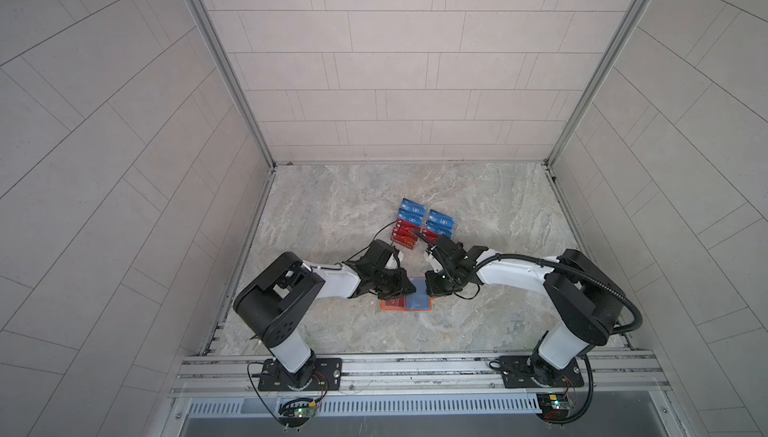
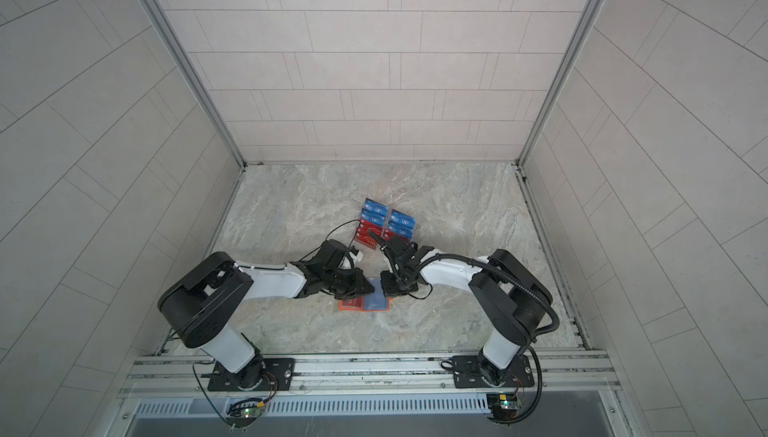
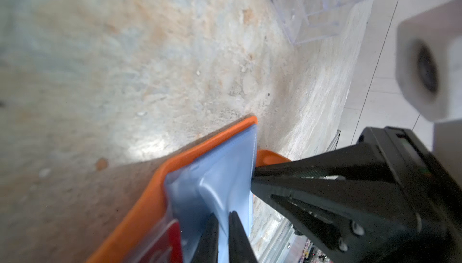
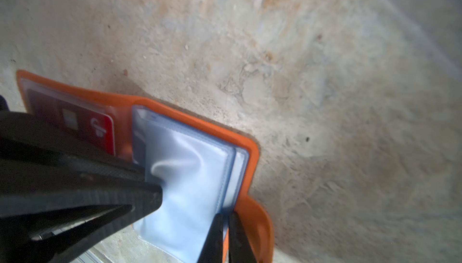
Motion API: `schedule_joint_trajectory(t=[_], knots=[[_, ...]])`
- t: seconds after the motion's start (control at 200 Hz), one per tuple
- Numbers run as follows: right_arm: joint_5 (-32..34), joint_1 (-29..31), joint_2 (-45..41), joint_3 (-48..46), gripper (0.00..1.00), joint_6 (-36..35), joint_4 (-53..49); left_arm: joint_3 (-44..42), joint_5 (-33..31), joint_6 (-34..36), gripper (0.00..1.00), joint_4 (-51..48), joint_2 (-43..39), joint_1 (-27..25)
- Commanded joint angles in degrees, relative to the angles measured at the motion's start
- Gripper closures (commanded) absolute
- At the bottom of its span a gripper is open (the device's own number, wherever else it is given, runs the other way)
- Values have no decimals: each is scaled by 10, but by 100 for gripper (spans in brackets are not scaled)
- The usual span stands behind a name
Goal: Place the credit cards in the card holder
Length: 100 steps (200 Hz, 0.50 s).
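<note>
The card holder (image 4: 253, 149) has a smooth, matt orange cover, probably soft plastic; its sleeves (image 4: 190, 164) are thin, clear, glossy film, creased. The credit cards (image 1: 411, 209) are glossy plastic, the rack (image 3: 312, 26) is clear, smooth rigid plastic, and the surface (image 4: 300, 74) is matt, mottled stone-look.

Acrylic rack (image 3: 307, 9) at back — bare marble (image 1: 478, 322) around

Probably a robot lab cell: tiled walls (image 1: 415, 60), aluminium rail (image 1: 415, 368), 2 arms (image 1: 291, 289).

The card holder (image 1: 417, 304) lies before the rack (image 1: 453, 229).
</note>
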Motion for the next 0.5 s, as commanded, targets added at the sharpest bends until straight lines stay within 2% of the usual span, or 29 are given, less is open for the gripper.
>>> schedule_joint_trajectory(t=[0.0,0.115,0.496], knots=[[2,4,7,5,89,3,5,2,-9,5,95,-17,3,3],[7,4,-10,5,89,4,-4,3,-10,5,100,-19,-4,4],[13,4,-32,3,89,6,-13,-12,5,26,100,-20,-29,11]])
